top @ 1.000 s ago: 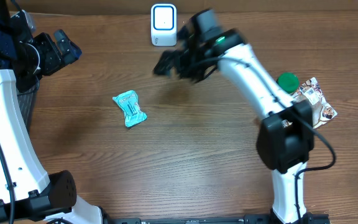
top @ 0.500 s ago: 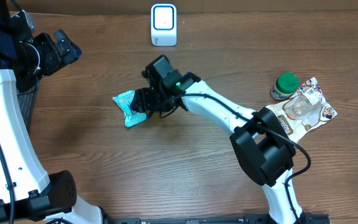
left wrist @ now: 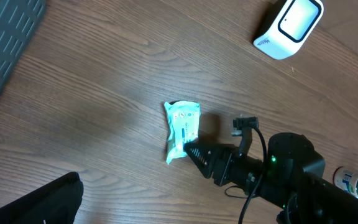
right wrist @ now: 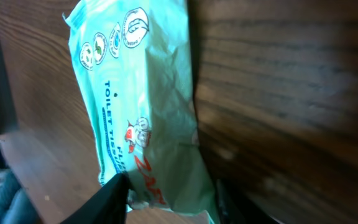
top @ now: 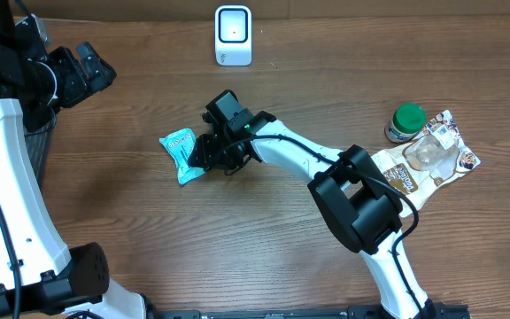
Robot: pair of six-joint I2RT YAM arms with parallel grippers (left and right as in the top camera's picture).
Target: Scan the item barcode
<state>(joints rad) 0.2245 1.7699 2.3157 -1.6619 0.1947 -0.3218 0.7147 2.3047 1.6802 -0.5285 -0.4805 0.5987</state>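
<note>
A teal tissue packet (top: 182,152) lies flat on the wooden table left of centre; the left wrist view shows the packet (left wrist: 183,127) too. My right gripper (top: 204,155) reaches in from the right at table level. In the right wrist view its fingers (right wrist: 114,193) press on both sides of the packet (right wrist: 142,118) at its near end. The white barcode scanner (top: 233,35) stands at the back, also in the left wrist view (left wrist: 289,26). My left gripper (top: 103,64) hangs open and empty at the far left, well above the table.
A green-capped bottle (top: 406,121) and a clear-windowed snack pouch (top: 436,155) lie at the right edge. A dark mesh bin (top: 34,142) stands by the left arm's base, and the bin (left wrist: 5,37) fills a corner of the left wrist view.
My right arm swung down from near the scanner to the packet. Its fingers went from wide open to closed in on the packet's end. The left arm stayed still.
</note>
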